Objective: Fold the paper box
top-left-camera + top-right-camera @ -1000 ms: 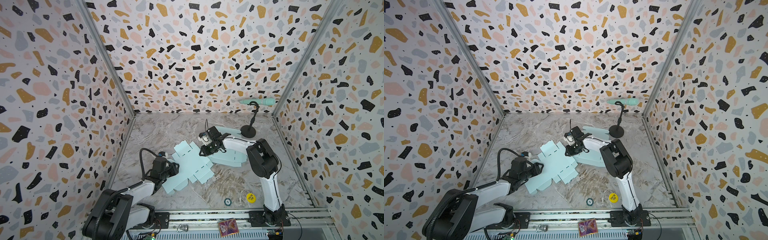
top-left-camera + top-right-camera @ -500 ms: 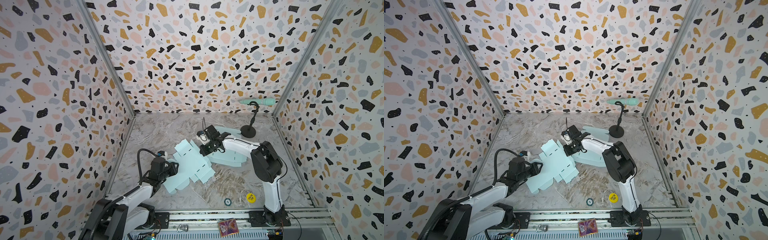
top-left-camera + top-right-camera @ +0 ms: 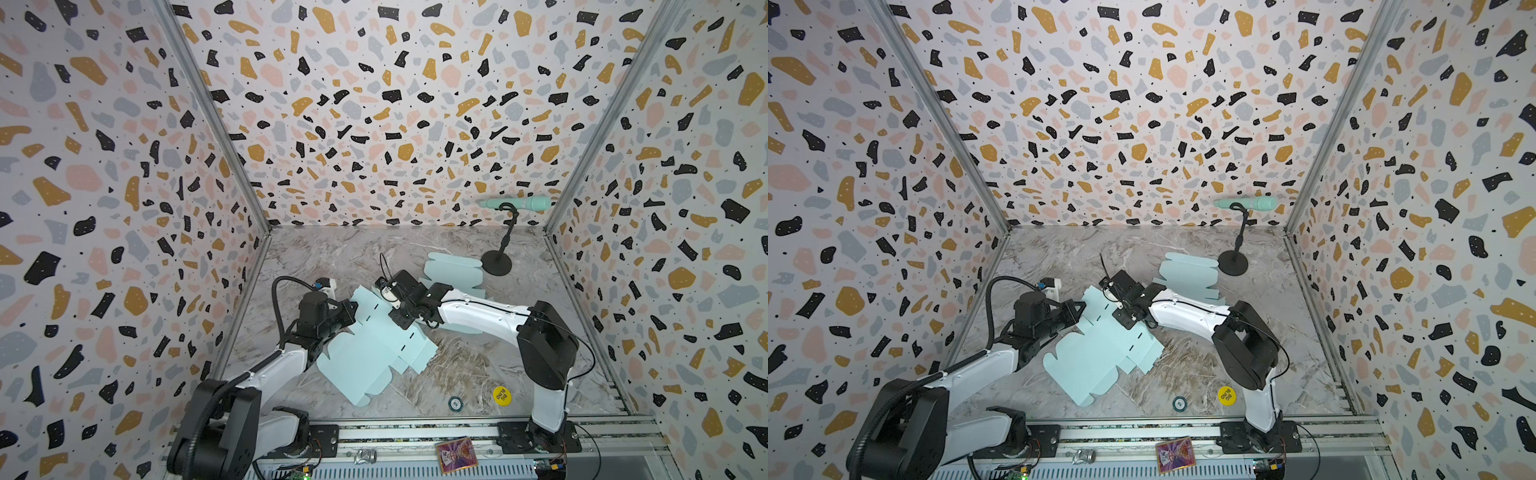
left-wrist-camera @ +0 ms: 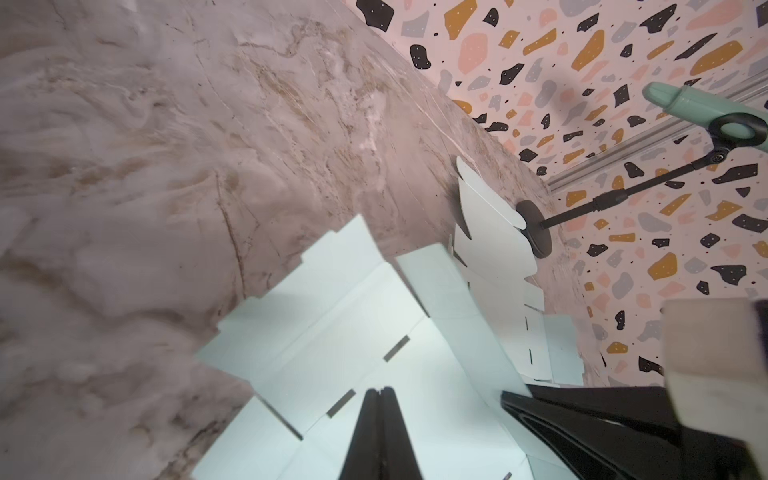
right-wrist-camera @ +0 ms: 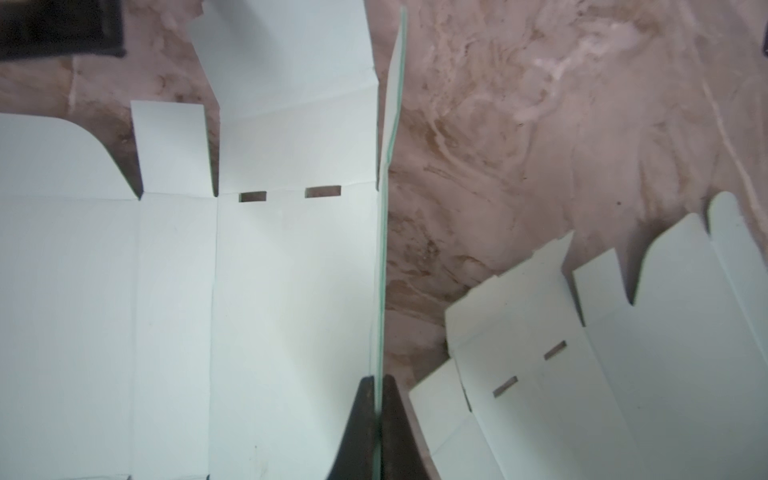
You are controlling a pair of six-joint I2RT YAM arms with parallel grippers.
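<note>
The paper box [image 3: 374, 353] [image 3: 1100, 357] is a flat mint cutout with slots, lying mid-floor in both top views. My left gripper [image 3: 353, 309] [image 3: 1081, 308] is raised above the sheet's left edge. In the left wrist view its fingers [image 4: 378, 390] are pressed together over the white sheet [image 4: 332, 332]; I cannot tell whether paper is pinched. My right gripper [image 3: 395, 321] [image 3: 1128, 321] is at the sheet's far side. In the right wrist view it [image 5: 376, 380] is shut on a raised flap, seen edge-on, beside the flat panels [image 5: 270, 291].
More flat mint blanks [image 3: 453, 270] [image 5: 623, 353] lie at the back right under the right arm. Near them is a black stand [image 3: 496, 264] holding a mint handle. A yellow disc [image 3: 501, 395] and a small round chip [image 3: 455, 402] lie near the front rail. Patterned walls close in three sides.
Both grippers have closed, the left from about half open. The right gripper and the sheet's far edge shifted slightly left, and the left gripper has risen and moved toward the back along the sheet's left edge.
</note>
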